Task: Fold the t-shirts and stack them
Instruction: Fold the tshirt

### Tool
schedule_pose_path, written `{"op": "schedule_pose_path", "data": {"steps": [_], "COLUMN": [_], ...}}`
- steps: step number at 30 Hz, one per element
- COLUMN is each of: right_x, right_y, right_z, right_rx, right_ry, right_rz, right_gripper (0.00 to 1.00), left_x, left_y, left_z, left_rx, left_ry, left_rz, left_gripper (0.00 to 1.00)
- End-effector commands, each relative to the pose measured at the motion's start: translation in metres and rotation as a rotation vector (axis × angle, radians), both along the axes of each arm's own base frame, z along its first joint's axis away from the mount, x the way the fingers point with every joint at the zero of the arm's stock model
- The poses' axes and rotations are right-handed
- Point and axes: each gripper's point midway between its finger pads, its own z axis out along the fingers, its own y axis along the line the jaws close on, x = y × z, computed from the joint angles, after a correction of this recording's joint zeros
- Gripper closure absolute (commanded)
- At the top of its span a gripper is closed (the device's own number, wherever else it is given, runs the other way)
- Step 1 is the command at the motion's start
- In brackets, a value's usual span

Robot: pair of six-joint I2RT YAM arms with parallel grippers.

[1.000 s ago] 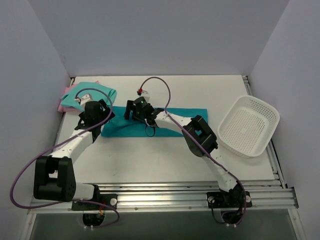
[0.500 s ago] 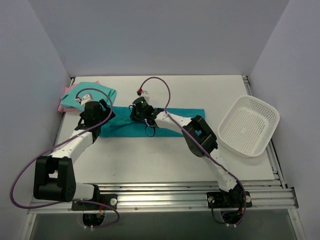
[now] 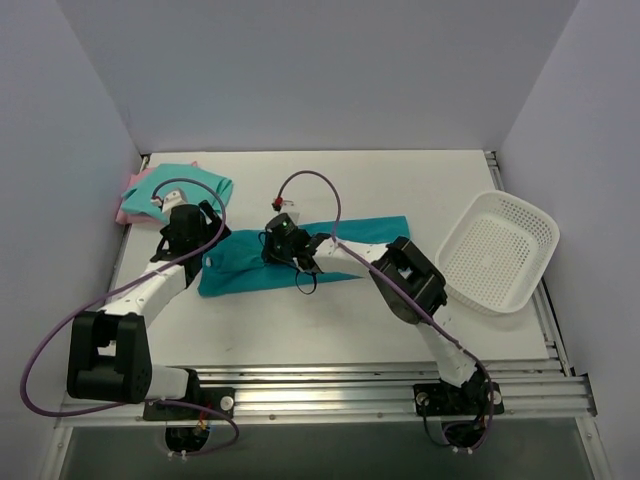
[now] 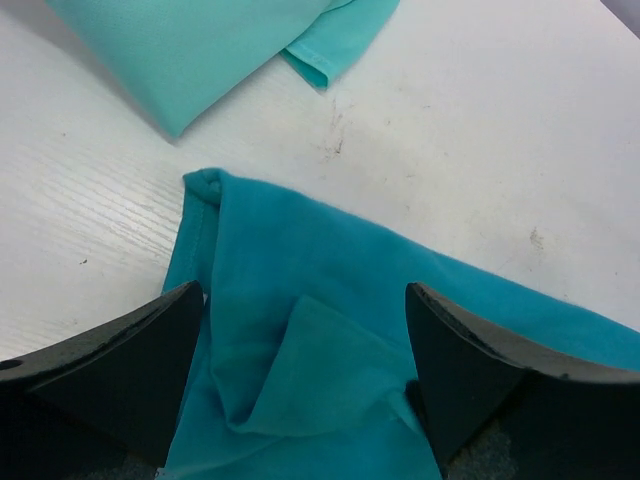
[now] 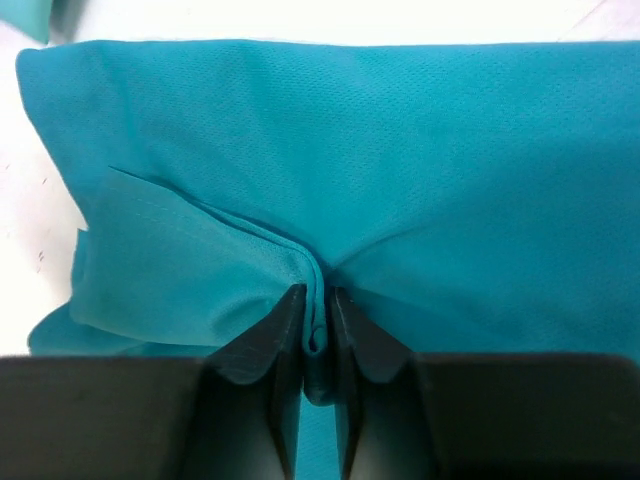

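Note:
The deep teal t-shirt [image 3: 350, 245] lies as a long strip across the middle of the table, bunched at its left end. My right gripper [image 5: 318, 305] is shut on a raised fold of it [image 5: 420, 150], near the strip's left part [image 3: 279, 246]. My left gripper [image 4: 303, 300] hovers open over the teal shirt's left corner [image 4: 330, 340], with a loose flap between its fingers and nothing held. The mint green t-shirt [image 3: 195, 182] lies folded at the back left on top of the pale pink one [image 3: 124, 212]. The mint shirt's edge [image 4: 200, 50] also shows in the left wrist view.
A white perforated basket [image 3: 497, 250] stands at the right edge of the table, tilted over the rail. Purple cables loop above both arms. Bare white tabletop [image 3: 330, 320] lies in front of the teal shirt.
My right gripper has closed on a fold of the teal shirt and drawn it toward the near side, so the shirt's left end has bunched and slid nearer. The left arm has barely moved.

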Motion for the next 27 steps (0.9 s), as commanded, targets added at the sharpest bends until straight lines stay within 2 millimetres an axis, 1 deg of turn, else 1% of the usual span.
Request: {"op": "schedule_pose_path", "data": {"steps": [1,3,4,5,8,10,11,12,13,14,16,17,18,19,20,21,24,26,27], "right_x": [-0.013,-0.017,-0.023,-0.025,-0.036,-0.044,-0.052,-0.056,-0.059,-0.068,-0.076,-0.080,-0.087,-0.091,-0.094,-0.099,-0.099,-0.091,-0.080], "right_y": [0.001,-0.001,-0.003,-0.004,-0.012,-0.019,-0.026,-0.030,-0.033,-0.040,-0.047,-0.049,-0.056,-0.058,-0.062,-0.070,-0.071,-0.068,-0.058], "right_z": [0.036,0.038,0.033,0.037,0.036,0.036,0.038,0.038,0.048,0.041,0.042,0.049,0.041,0.046,0.044,0.037,0.041,0.041,0.055], "right_rx": [0.013,0.000,-0.013,-0.015,-0.051,-0.078,-0.096,-0.105,-0.096,-0.122,-0.125,-0.115,-0.137,-0.130,-0.137,-0.158,-0.135,-0.152,-0.130], "right_ry": [-0.056,-0.060,-0.055,-0.063,-0.069,-0.074,-0.087,-0.092,-0.105,-0.100,-0.099,-0.107,-0.101,-0.106,-0.104,-0.099,-0.106,-0.127,-0.152], "right_rz": [0.023,0.023,0.028,0.027,0.018,0.014,0.005,0.003,-0.003,-0.002,-0.007,-0.010,-0.010,-0.012,-0.015,-0.021,-0.034,-0.036,-0.041], "right_gripper": [0.83,0.75,0.71,0.65,0.59,0.59,0.59,0.60,0.61,0.61,0.61,0.61,0.61,0.61,0.61,0.61,0.60,0.60,0.60], "left_x": [0.007,0.007,0.008,0.008,0.008,0.008,0.007,0.007,0.007,0.005,0.005,0.006,0.006,0.007,0.007,0.006,0.005,0.005,0.005], "left_y": [-0.001,-0.001,-0.002,-0.003,-0.006,-0.009,-0.010,-0.011,-0.013,-0.014,-0.014,-0.015,-0.016,-0.016,-0.016,-0.017,-0.016,-0.016,-0.017], "left_z": [0.016,0.015,0.015,0.013,0.009,0.009,0.009,0.010,0.010,0.008,0.008,0.006,0.006,0.006,0.004,0.003,0.002,0.004,0.004], "left_rx": [-0.021,-0.021,-0.022,-0.023,-0.032,-0.037,-0.039,-0.041,-0.039,-0.038,-0.038,-0.037,-0.036,-0.036,-0.035,-0.034,-0.031,-0.040,-0.047], "left_ry": [-0.075,-0.075,-0.077,-0.074,-0.067,-0.068,-0.068,-0.072,-0.074,-0.074,-0.078,-0.074,-0.072,-0.072,-0.069,-0.064,-0.070,-0.082,-0.086], "left_rz": [0.004,0.002,0.001,-0.002,-0.018,-0.028,-0.034,-0.037,-0.041,-0.042,-0.043,-0.044,-0.047,-0.048,-0.048,-0.048,-0.043,-0.037,-0.039], "left_gripper": [0.10,0.10,0.10,0.10,0.11,0.11,0.11,0.12,0.12,0.12,0.12,0.12,0.12,0.12,0.12,0.12,0.12,0.13,0.13]}}
